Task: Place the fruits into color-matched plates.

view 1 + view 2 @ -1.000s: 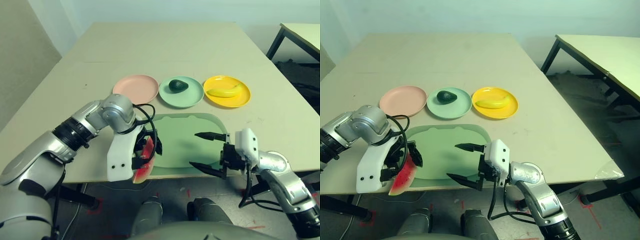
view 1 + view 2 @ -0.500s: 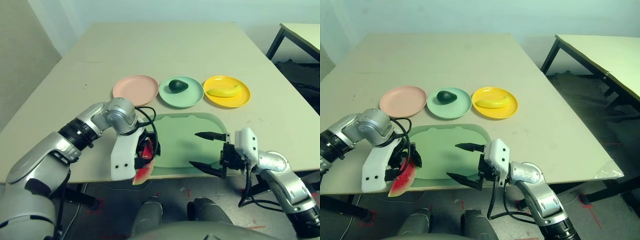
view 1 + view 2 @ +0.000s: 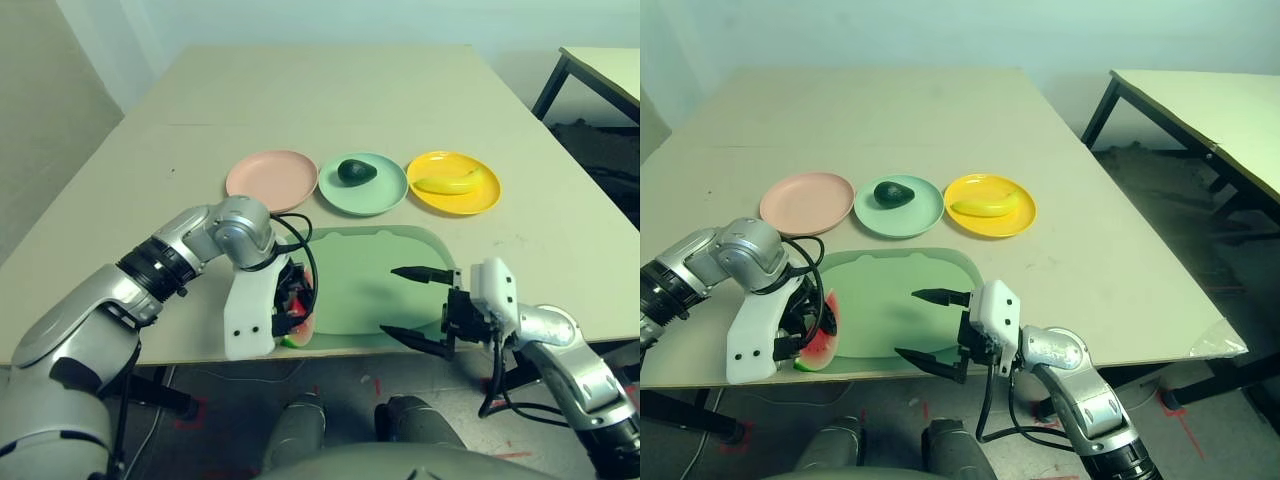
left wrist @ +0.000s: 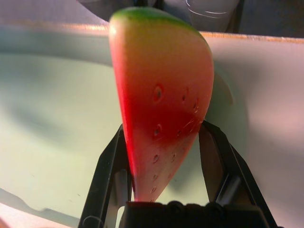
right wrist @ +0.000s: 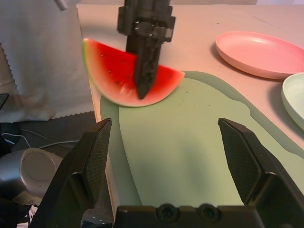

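My left gripper [image 3: 293, 303] is shut on the red watermelon wedge [image 4: 161, 90], one finger on each flat side, and holds it over the near-left corner of the pale green tray [image 3: 372, 268]. In the right wrist view the watermelon wedge [image 5: 113, 76] hangs from that gripper, rind toward the table edge. At the tray's near-right side my right gripper [image 3: 388, 300] stands open with nothing in it. Beyond the tray lie three plates: a bare pink plate [image 3: 271, 175], a green plate [image 3: 383, 196] with the avocado [image 3: 356, 171], and a yellow plate [image 3: 478, 197] with the banana [image 3: 446, 183].
The table's near edge runs just below the tray, with floor beneath it. A second table [image 3: 600, 70] stands at the far right. Behind the plates the tabletop [image 3: 320, 90] is bare.
My left gripper has closed on the watermelon wedge at the tray's near-left corner. The right arm has stayed still.
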